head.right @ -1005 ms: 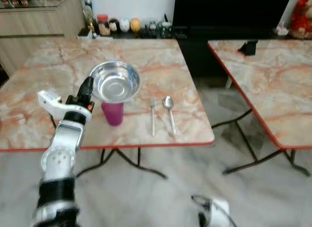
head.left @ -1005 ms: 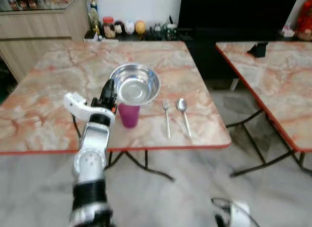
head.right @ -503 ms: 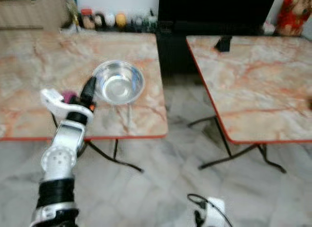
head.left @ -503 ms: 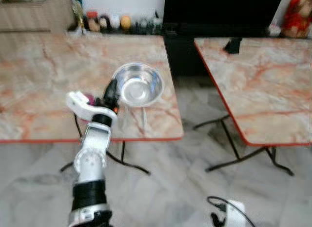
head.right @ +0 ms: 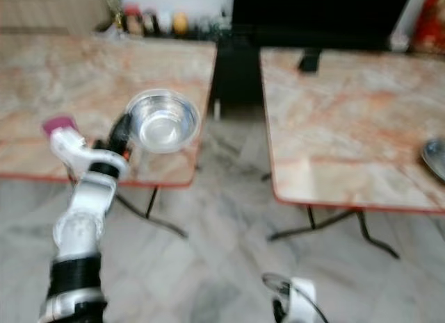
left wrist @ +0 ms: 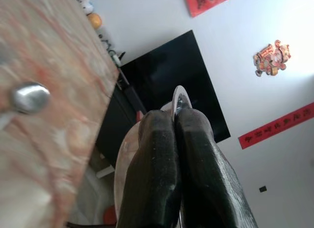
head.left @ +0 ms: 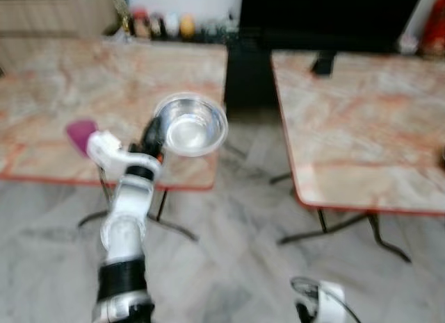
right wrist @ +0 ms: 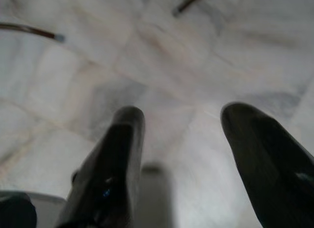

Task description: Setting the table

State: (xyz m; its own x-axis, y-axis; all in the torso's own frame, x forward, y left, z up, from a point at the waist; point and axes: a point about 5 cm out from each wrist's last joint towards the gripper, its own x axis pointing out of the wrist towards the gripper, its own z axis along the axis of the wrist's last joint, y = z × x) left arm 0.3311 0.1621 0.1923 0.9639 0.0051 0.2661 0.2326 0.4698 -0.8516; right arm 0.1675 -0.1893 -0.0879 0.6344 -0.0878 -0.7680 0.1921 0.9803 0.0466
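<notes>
Since one second ago my view has swung right; the pink cup [head.left: 81, 134] now sits at 9 o'clock. The left gripper [head.left: 151, 134] fingers pinch only the steel bowl [head.left: 190, 123] rim in the air, so it may slip while walking. The right gripper [right wrist: 181, 139] hangs with fingers wide.

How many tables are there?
2. One marble table stands on the robot's left with a purple cup on it. The other table stands on the right, across a gap. More may be out of view.
</notes>
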